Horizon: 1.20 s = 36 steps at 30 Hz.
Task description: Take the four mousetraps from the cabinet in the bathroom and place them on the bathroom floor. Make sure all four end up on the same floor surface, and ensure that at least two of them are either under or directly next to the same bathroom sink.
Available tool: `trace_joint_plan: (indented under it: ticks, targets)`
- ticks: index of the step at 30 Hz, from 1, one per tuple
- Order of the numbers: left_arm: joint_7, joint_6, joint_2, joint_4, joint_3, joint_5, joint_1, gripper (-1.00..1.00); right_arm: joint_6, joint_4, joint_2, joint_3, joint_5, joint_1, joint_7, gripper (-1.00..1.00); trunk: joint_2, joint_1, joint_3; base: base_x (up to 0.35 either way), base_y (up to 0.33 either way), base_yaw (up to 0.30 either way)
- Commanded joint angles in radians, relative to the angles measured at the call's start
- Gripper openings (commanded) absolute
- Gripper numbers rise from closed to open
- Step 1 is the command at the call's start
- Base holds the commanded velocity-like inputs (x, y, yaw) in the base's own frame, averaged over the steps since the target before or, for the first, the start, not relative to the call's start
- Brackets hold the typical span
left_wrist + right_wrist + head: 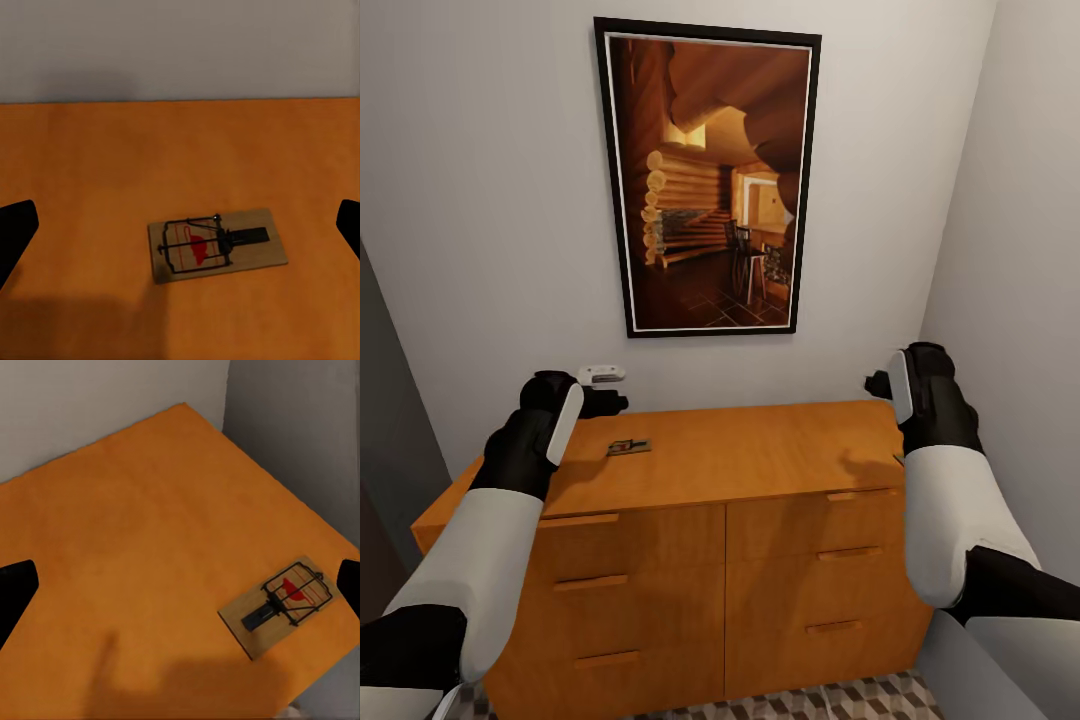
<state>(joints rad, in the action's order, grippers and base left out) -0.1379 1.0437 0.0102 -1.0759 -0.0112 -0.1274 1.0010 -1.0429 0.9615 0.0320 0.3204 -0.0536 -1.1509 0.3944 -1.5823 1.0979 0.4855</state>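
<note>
- Left gripper [592,402] hovers over the left rear of the cabinet [760,455] top. In the left wrist view its dark fingertips [16,232] sit at opposite edges of frame, spread wide with nothing between them but wood and a mousetrap.
- White plug-like gadget [601,374] on the wall, just above and behind the left gripper, close to the knuckles.
- Mousetrap [628,446] lies flat on the cabinet top, just ahead of the left fingers and slightly toward the middle. The left wrist view gives the detail: pale rectangular board [217,244], dark wire frame, red mark, black tab at one end. It lies between the two fingertips, touching neither.
- Cabinet: orange-brown wood, smooth matte top, drawer fronts with matching bar handles [590,581]. Its back edge meets a plain grey wall.
- Framed picture [708,180] of a log interior hangs on the wall above the cabinet, black frame.
- Strip of cube-patterned floor tiles [840,700] shows below the cabinet.
- Right gripper [882,385] is near the cabinet's right rear corner, close to the side wall. Fingertips [15,589] are again at opposite frame edges, parted and holding nothing.
- The right wrist view shows a second mousetrap [277,604] near the edge of the top, between the fingers and nearer one of them; in the head view the right forearm probably covers it.
</note>
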Motion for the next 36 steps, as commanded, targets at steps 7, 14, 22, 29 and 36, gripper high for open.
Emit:
trace_joint_plan:
  ticks: [7, 14, 22, 29, 36]
  targets:
    - [-0.009, 0.003, -0.004, 0.002, -0.001, -0.011, 0.001, 1.0, -0.004, -0.038, -0.011, 0.043, -0.004, -0.001, -0.001, 1.0, -0.001, 0.0, 0.001, 0.0, 0.0, 0.0]
    - [-0.009, 0.003, -0.022, 0.003, -0.001, -0.011, 0.001, 1.0, -0.004, -0.135, -0.043, 0.059, -0.003, -0.002, 0.0, 1.0, -0.001, 0.0, 0.001, 0.0, 0.0, 0.0]
    - [-0.009, 0.003, -0.035, 0.004, -0.002, -0.011, 0.001, 1.0, -0.004, -0.18, -0.054, 0.062, -0.003, -0.016, 0.0, 1.0, -0.001, 0.0, 0.001, 0.0, 0.0, 0.0]
    - [-0.009, 0.003, -0.038, 0.004, -0.002, -0.011, 0.001, 1.0, -0.004, -0.19, -0.056, 0.062, -0.003, -0.037, 0.0, 1.0, -0.001, 0.0, 0.001, 0.0, 0.0, 0.0]
    - [-0.009, 0.003, -0.039, 0.004, -0.001, -0.011, 0.001, 1.0, -0.004, -0.192, -0.066, 0.062, -0.003, -0.061, 0.0, 1.0, -0.001, 0.0, 0.001, 0.0, 0.0, 0.0]
